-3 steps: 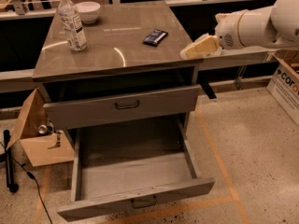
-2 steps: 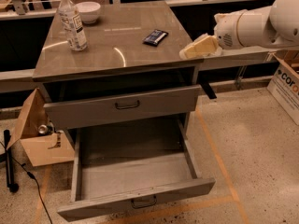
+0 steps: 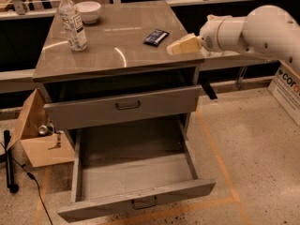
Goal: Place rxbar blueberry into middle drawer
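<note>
The rxbar blueberry [image 3: 156, 37], a small flat dark bar, lies on the grey cabinet top [image 3: 117, 55] right of its middle. My gripper [image 3: 180, 46] comes in from the right on a white arm and hovers over the top's right edge, a short way to the right of the bar and apart from it. The middle drawer [image 3: 136, 177] is pulled wide open at the bottom, with a bare grey floor and a dark handle on its front.
A clear water bottle [image 3: 72, 21] and a white bowl [image 3: 88, 11] stand at the back left of the top. The upper drawer [image 3: 122, 108] is slightly out. An open cardboard box [image 3: 40, 135] and a black cable lie on the floor left.
My gripper and arm have moved left, closer to the bar. The bar, bottle and drawers have not moved.
</note>
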You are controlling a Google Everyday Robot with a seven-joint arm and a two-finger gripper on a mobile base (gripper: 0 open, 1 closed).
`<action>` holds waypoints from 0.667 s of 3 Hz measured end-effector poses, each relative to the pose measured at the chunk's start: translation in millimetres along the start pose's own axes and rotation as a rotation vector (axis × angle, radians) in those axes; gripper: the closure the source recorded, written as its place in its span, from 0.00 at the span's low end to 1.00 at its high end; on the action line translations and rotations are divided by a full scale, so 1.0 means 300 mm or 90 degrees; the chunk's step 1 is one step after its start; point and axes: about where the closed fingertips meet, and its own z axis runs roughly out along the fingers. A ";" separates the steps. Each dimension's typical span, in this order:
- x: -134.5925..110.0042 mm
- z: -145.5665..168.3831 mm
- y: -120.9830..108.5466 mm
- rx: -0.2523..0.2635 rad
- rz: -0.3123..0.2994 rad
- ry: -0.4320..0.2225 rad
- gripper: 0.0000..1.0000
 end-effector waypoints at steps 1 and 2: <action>0.006 0.112 0.005 0.019 0.011 -0.020 0.00; 0.010 0.240 0.011 0.021 0.023 -0.037 0.00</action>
